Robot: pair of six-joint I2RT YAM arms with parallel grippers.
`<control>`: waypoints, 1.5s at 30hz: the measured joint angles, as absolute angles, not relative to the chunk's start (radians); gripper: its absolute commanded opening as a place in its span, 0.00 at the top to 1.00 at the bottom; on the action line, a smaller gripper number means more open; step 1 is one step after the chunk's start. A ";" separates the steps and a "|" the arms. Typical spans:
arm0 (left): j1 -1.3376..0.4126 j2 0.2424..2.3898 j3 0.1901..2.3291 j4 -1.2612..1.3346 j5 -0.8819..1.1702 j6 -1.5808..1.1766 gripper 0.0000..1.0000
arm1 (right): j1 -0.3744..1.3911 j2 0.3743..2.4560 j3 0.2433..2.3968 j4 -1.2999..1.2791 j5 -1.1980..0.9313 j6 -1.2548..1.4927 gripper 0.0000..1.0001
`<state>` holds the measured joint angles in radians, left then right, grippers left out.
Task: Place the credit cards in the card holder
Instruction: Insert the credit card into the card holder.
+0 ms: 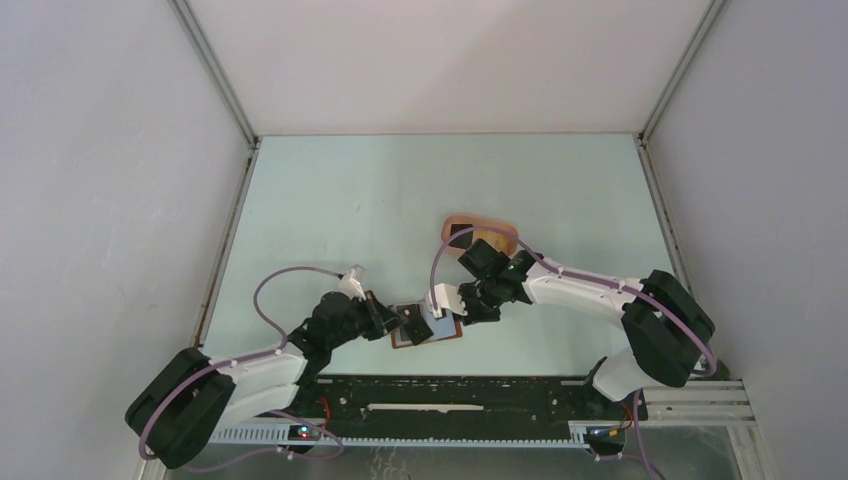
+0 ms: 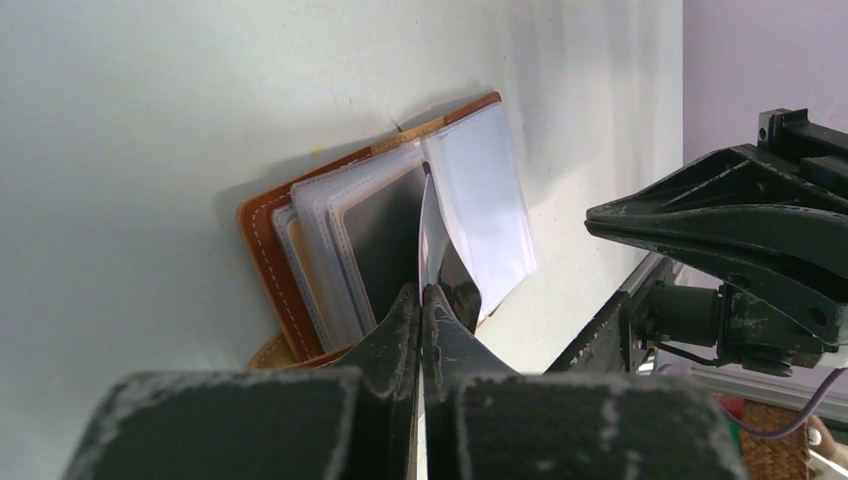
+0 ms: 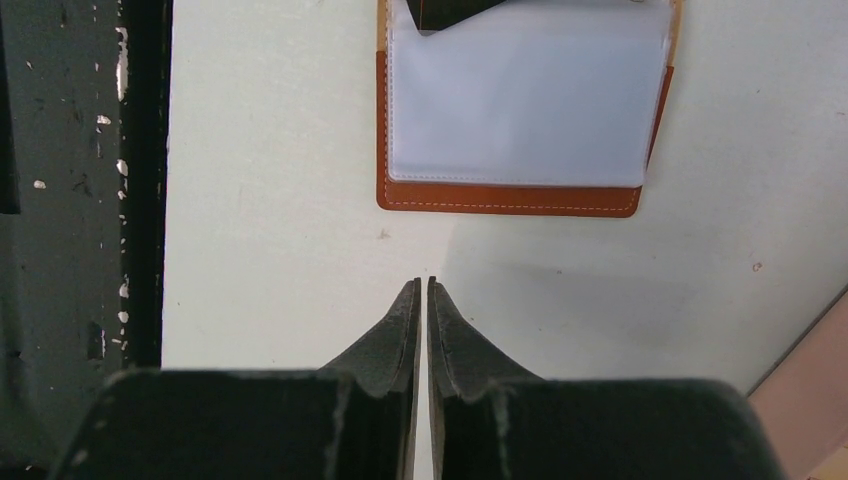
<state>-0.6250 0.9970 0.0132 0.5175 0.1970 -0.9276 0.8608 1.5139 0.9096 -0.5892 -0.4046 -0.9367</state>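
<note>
At the middle of the bench's [image 1: 330, 200] near edge the card holder [image 1: 428, 330] lies open and flat, its long axis along that edge. The left claw [image 2: 422, 290] pinches one clear leaf [image 2: 432, 225] upright, seemingly to gape a pocket. The right claw [image 3: 422, 285], nearly closed and empty, hovers just beside.

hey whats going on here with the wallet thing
The left fingers are pinched on a clear pocket of the open card holder, holding that leaf up off the rest. The right fingers hover shut and empty just beside the holder. A dark card looks to sit in one pocket already.
</note>
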 measured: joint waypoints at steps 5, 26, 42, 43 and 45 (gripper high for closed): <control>-0.625 1.040 0.022 0.548 0.215 -0.927 1.00 | 0.865 1.522 0.910 -0.589 -0.401 -0.936 0.89; -0.625 1.212 0.099 0.597 0.274 -0.927 1.00 | 0.867 1.523 0.910 -0.585 -0.401 -0.933 0.89; -0.617 1.263 0.195 0.468 0.313 -0.924 1.00 | 0.873 1.523 0.910 -0.584 -0.401 -0.933 0.89; -0.615 1.263 0.200 0.458 0.318 -0.924 1.00 | 0.873 1.523 0.910 -0.584 -0.401 -0.933 0.89; -0.612 1.263 0.207 0.444 0.321 -0.923 1.00 | 0.874 1.523 0.910 -0.584 -0.401 -0.933 0.89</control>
